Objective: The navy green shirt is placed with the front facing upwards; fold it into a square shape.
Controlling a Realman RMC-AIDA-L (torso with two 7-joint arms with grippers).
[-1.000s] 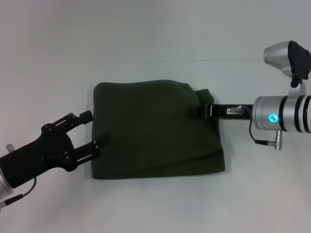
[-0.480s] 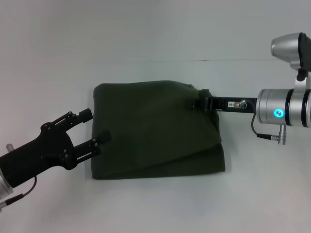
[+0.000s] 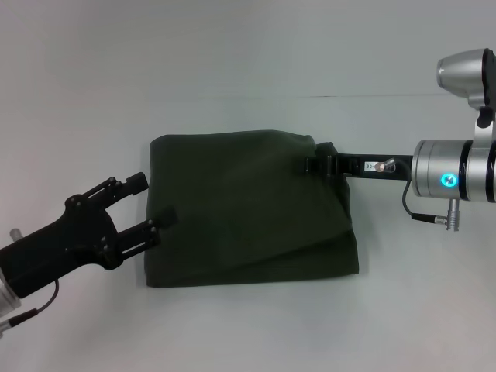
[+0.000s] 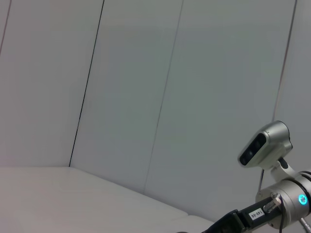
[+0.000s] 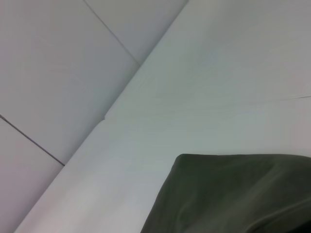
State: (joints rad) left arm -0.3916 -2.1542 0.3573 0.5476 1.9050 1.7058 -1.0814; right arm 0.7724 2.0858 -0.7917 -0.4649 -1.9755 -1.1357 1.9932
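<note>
One shirt lies folded to a near-square on the white table, plain green side up. Left gripper at its left edge, fingers spread wide. Right gripper at the far-right corner; finger state unclear. Pale panelled wall behind.

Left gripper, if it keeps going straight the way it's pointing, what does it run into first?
Most likely the pale panelled wall: the open left gripper points level across the table, above the folded shirt, its lower finger already overlapping the cloth in the head view. Exact height above it is unclear.
</note>
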